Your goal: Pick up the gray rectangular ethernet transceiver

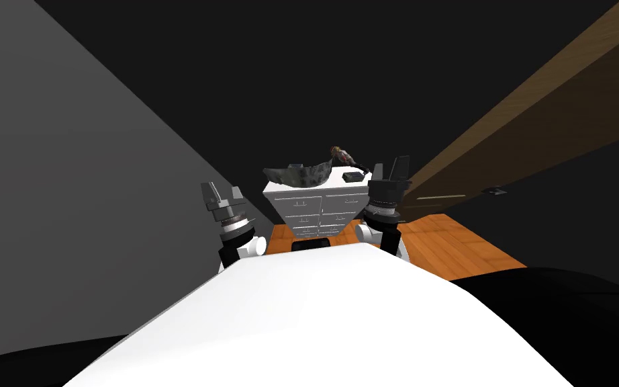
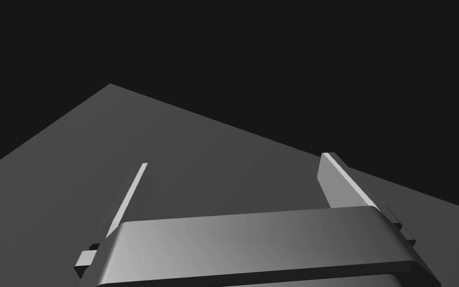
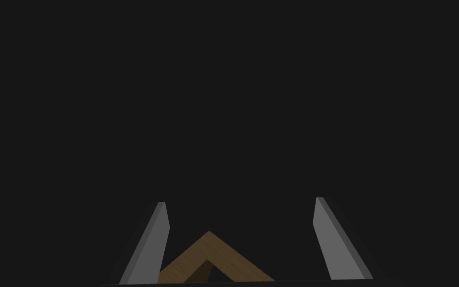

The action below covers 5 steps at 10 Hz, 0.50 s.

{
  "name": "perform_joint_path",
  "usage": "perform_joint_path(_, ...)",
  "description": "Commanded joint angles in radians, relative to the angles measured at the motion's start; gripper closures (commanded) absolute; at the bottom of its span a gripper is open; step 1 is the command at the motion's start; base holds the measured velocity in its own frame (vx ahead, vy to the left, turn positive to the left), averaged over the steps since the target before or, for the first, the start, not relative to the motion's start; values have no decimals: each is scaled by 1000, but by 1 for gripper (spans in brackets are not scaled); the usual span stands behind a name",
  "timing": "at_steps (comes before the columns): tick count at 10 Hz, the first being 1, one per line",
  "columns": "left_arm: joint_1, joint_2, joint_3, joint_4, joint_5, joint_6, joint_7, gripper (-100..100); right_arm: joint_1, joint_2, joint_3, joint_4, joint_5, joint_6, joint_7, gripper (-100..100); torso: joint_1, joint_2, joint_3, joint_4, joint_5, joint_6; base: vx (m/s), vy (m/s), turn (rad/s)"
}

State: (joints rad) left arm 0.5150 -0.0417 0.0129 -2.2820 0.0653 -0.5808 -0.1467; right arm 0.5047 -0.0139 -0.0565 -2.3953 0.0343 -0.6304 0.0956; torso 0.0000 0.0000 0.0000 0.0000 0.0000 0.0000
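A small dark grey rectangular transceiver [image 1: 352, 176] lies on the right part of a white dresser's top [image 1: 342, 185], straight ahead of me. My right gripper [image 1: 390, 166] is raised just to the right of it, at the dresser's right corner, and does not touch it. Its fingers stand open and hold nothing, as the right wrist view confirms for that gripper [image 3: 239, 201]. My left gripper [image 1: 224, 191] is held up to the left of the dresser, also open and empty [image 2: 236, 159].
A dark mottled bowl-shaped thing [image 1: 299, 175] and a small brown figure [image 1: 340, 154] share the dresser top. A brown wooden door [image 1: 536, 121] with a handle [image 1: 496, 191] slants away at the right. Orange wood floor [image 1: 449, 245] lies around the dresser, and a grey wall [image 1: 66, 201] stands on the left.
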Motion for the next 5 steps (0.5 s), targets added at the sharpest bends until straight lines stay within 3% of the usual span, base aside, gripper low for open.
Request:
perform_joint_path(1,0,0,0,0,0,0,0,0,-2,-34,-8,8,5,-8,-4,-100,0,0,0,0,0,0,-17,2,38)
perform_joint_path(5,0,0,0,0,0,0,0,0,-9,-145,-36,38,23,-40,-19,-100,-1,3,2,1,0,0,-45,-4,52)
